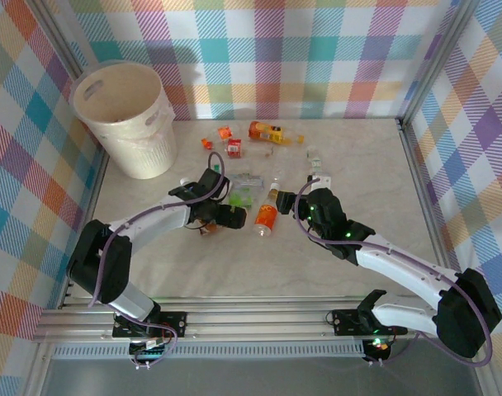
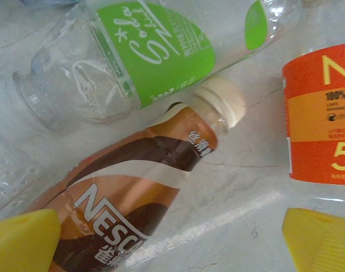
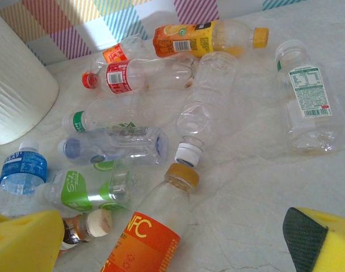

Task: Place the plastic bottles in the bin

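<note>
Several plastic bottles lie scattered mid-table. The cream-white bin (image 1: 123, 115) stands at the far left, and its ribbed wall (image 3: 13, 85) appears in the right wrist view. My left gripper (image 1: 220, 213) hangs open low over a brown Nescafe bottle (image 2: 133, 187), which lies between its yellow fingers (image 2: 22, 241). A green-label bottle (image 2: 150, 51) lies just beyond. My right gripper (image 1: 292, 202) is open too, its fingertips (image 3: 323, 238) high above the table, to the right of an orange NFC bottle (image 3: 155, 226) (image 1: 266, 216) with an amber cap.
Farther off lie an orange juice bottle (image 3: 201, 38), a red-label bottle (image 3: 138, 76), a clear white-capped bottle (image 3: 203, 107), a blue-label bottle (image 3: 22, 167) and a clear jar (image 3: 308, 102). Checked walls close the table's back and sides.
</note>
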